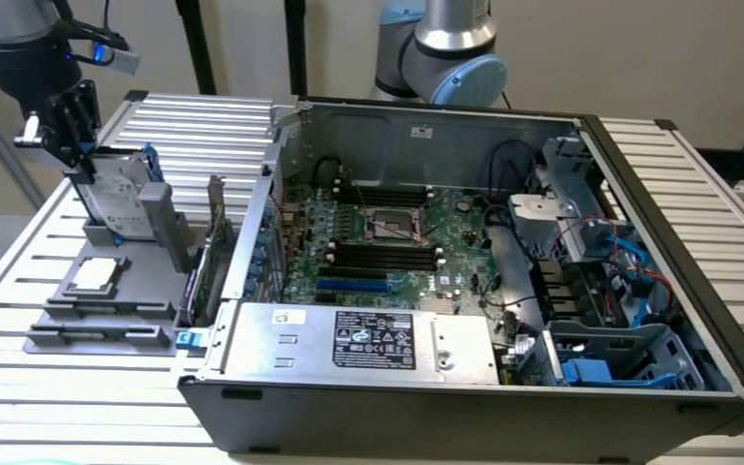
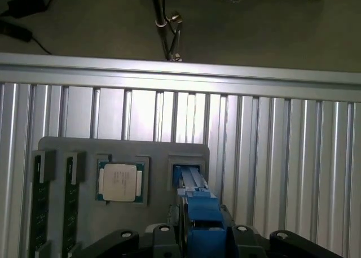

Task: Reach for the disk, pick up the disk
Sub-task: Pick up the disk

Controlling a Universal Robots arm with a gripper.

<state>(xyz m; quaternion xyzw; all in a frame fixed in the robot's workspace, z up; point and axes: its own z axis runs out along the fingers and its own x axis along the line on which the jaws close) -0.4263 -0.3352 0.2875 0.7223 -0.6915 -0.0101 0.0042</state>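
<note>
The disk (image 1: 116,194) stands on edge, leaning a little, in a slot at the far end of a grey holder tray (image 1: 101,310). The tray lies on the slatted metal surface (image 1: 191,116), at the exterior view's left of the open computer case (image 1: 682,194). The tool (image 1: 77,155) is down at the disk's upper edge, touching it or very near. In the wrist view the blue carrier of the disk (image 2: 197,210) runs straight out from the middle of the tool toward the tray slot.

Judging from this, the reach is as good as done and the step in hand is taking the grasp. Whether the tool has clamped on the disk or is merely open around it cannot be told. The disk's lower end appears seated in the slot, so the lift does not look begun.

The pick-up probably calls for a firm hold on the carrier's edges and a pull along the line of the slot. A sideways pull could jam the disk against the grey post beside it. The square processor chip (image 1: 96,276) lies flat in the next tray pocket, just beside the disk's slot, apart from the tool.
</note>
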